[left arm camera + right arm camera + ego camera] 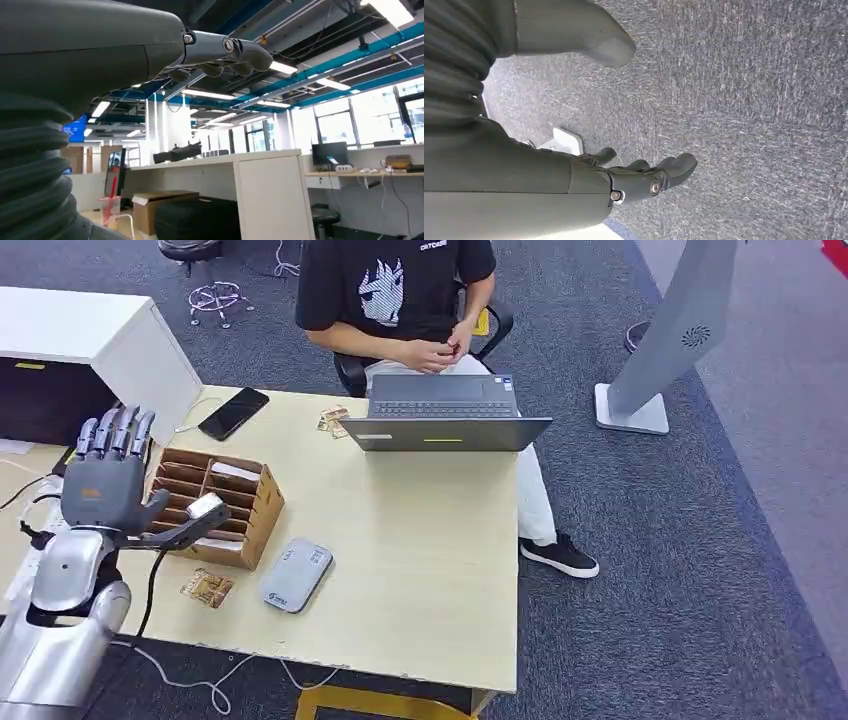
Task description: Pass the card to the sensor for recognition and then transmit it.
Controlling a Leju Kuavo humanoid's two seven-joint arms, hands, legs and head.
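My left hand hovers raised, fingers apart and empty, beside the cardboard organizer; the card lies flat on the tabletop below it, nearer than the sensor.

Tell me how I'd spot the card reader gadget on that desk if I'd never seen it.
Start at the pale wooden desk and find the brown cardboard sorting box near its left end. Just in front of that box, toward the desk's near edge, lies the sensor: a flat grey slab with rounded corners. The patterned card beside it is smaller and brownish.
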